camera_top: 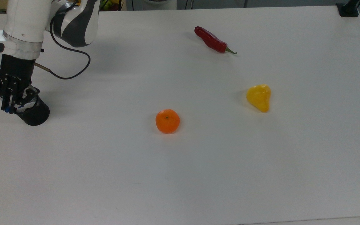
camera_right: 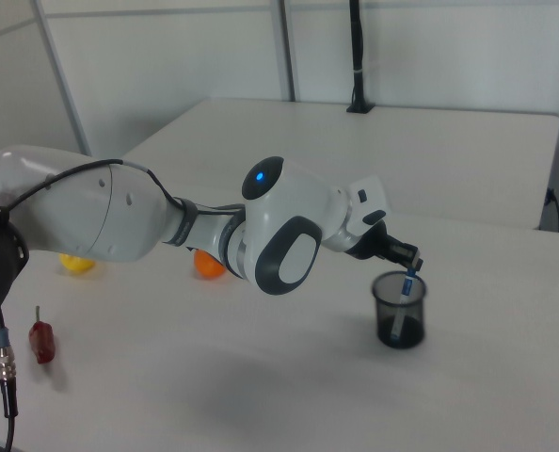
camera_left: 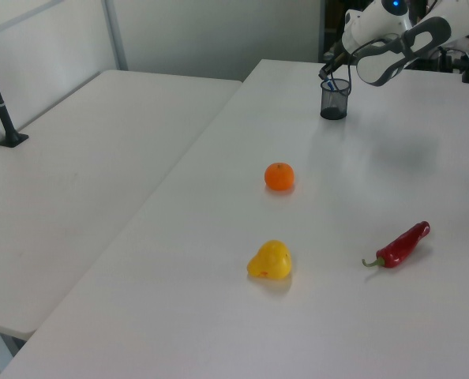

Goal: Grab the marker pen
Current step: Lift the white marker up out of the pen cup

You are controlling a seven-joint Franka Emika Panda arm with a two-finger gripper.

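White table [camera_top: 198,175] across nearly the whole top view, with a second white table [camera_left: 76,181] butted against it at the left view's left. Panda arm [camera_top: 70,22] in the upper left of the top view, white and grey, with a black cable [camera_top: 73,68] looped below the wrist; large in the right view's left and centre, blue light on the joint.

Black mesh pen cup [camera_top: 33,113] at the far left of the top view, upright on the table; in the right view at lower right [camera_right: 400,311], in the left view at top centre [camera_left: 335,99]. Gripper [camera_top: 11,104] directly over the cup's mouth, fingers drawn narrow around the blue cap of the marker pen [camera_top: 8,109], the pinch also visible in the right view [camera_right: 410,267]. Marker pen standing inside the cup, white barrel behind the mesh, blue cap poking above the rim [camera_right: 408,280].

Red chilli [camera_top: 212,40] at upper centre of the top view, green stem toward the top view's right. Yellow pear-shaped fruit [camera_top: 259,97] at right of centre. Orange [camera_top: 167,121] near the middle, well apart from the cup and the other produce.
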